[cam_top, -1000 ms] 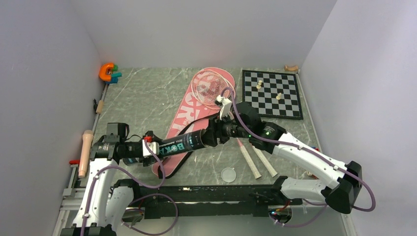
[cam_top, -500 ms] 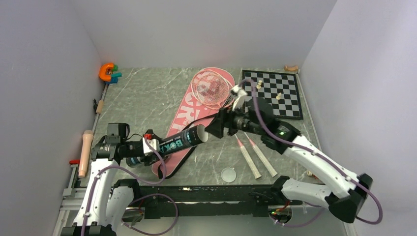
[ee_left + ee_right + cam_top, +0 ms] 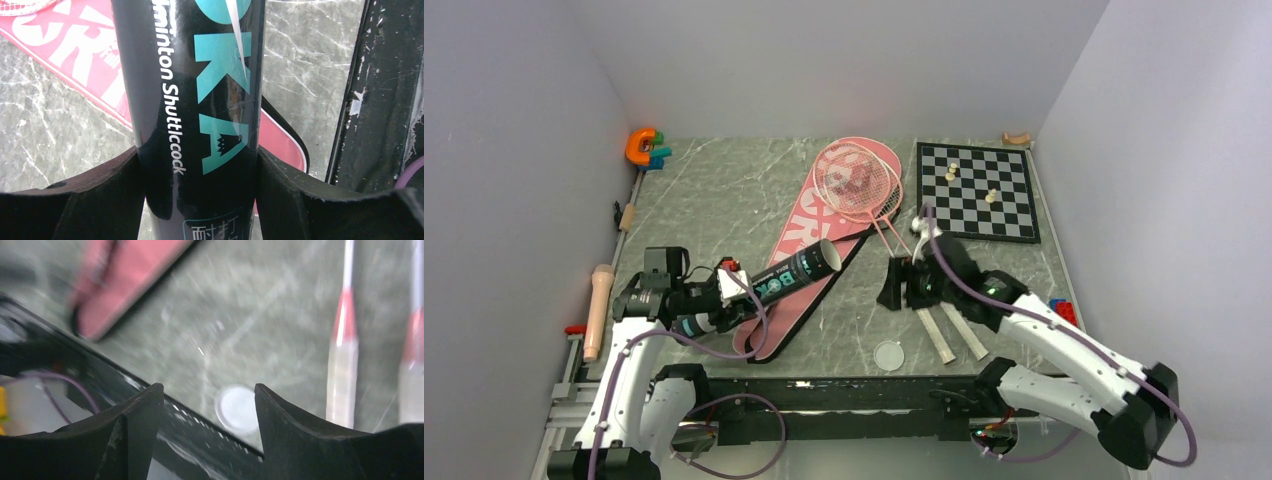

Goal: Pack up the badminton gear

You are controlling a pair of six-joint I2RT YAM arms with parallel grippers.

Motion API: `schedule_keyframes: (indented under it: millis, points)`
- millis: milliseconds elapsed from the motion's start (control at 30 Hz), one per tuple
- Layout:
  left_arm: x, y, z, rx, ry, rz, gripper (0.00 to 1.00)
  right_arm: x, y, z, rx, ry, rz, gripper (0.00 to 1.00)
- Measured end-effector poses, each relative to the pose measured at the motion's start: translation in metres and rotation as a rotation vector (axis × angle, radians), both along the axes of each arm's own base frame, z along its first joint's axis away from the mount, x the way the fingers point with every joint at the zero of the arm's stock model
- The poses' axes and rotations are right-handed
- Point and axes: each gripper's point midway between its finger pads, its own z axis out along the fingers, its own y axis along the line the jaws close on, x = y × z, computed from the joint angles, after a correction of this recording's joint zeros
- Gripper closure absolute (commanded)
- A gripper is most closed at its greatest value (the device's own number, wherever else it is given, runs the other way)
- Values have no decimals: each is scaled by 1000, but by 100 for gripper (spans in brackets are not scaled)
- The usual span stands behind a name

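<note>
Clamping tube (image 3: 789, 275) in left gripper (image 3: 724, 300) above bag (image 3: 804, 215); hovering right gripper (image 3: 207, 390) spread wide, empty, near lid (image 3: 237, 407). Next, probably: lower, pinch a racket handle.

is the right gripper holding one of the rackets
No, the right gripper is open and empty above the grey marbled table, and the two pink-and-white racket handles lie on it off to the side.
</note>
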Motion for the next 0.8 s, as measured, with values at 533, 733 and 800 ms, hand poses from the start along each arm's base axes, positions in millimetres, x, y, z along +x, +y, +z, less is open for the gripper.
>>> schedule_keyframes:
  millis: [533, 733, 800]
  points:
    - [14, 11, -5, 68, -33, 43, 85, -83, 25, -117, -226, 263, 117, 39]
    - [24, 18, -14, 101, -17, 69, 86, -94, 25, -153, -387, 263, 127, 47]
    - [26, 20, -17, 106, -4, 76, 85, -96, 25, -162, -429, 259, 123, 51]
